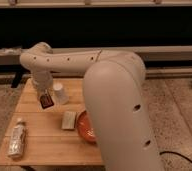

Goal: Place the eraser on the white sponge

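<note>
My gripper (45,98) hangs from the white arm over the left part of the wooden table (44,145). It is shut on the eraser (46,101), a small dark block with an orange-red stripe, held above the tabletop. The white sponge (69,120), a small cream pad, lies flat on the table to the right of and nearer than the gripper, apart from it. The sponge lies next to the orange bowl.
A white upright cup (59,93) stands just right of the gripper. An orange bowl (84,128) is partly hidden by my arm's large link (121,110). A clear labelled bottle (16,140) lies at the front left.
</note>
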Action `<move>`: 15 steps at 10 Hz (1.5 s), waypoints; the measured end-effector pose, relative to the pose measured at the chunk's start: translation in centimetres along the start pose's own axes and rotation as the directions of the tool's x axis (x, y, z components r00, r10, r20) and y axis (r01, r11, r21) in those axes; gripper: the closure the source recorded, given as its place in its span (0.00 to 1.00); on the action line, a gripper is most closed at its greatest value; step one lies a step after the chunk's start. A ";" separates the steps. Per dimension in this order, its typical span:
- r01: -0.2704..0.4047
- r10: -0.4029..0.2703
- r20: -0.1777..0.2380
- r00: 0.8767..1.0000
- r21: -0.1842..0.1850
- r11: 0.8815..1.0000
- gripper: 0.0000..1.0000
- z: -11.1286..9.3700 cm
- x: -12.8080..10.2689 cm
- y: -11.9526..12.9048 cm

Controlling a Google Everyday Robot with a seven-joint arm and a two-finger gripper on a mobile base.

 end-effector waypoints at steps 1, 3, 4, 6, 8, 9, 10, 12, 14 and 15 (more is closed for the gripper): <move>-0.016 0.016 0.010 1.000 0.003 1.000 1.00 -0.1 0.5 -2.2; -0.031 0.031 0.011 0.999 0.000 1.000 1.00 0.6 1.3 -3.1; -0.034 0.034 0.010 0.999 -0.003 0.999 1.00 0.8 1.7 -3.2; -0.056 0.056 0.019 0.998 0.005 0.998 1.00 0.6 2.3 -5.4; -0.062 0.062 0.019 0.998 0.009 0.998 1.00 0.7 2.6 -8.5; -0.060 0.060 0.018 0.998 0.009 0.998 1.00 0.9 2.5 -8.8; -0.062 0.062 0.017 0.998 0.010 0.998 1.00 1.2 2.5 -8.6; -0.072 0.072 0.015 0.997 0.020 0.997 1.00 1.5 3.9 -9.4; -0.066 0.065 0.005 0.998 0.026 0.998 1.00 2.0 5.9 -10.1; -0.062 0.062 0.004 0.998 0.027 0.998 1.00 2.4 6.2 -9.7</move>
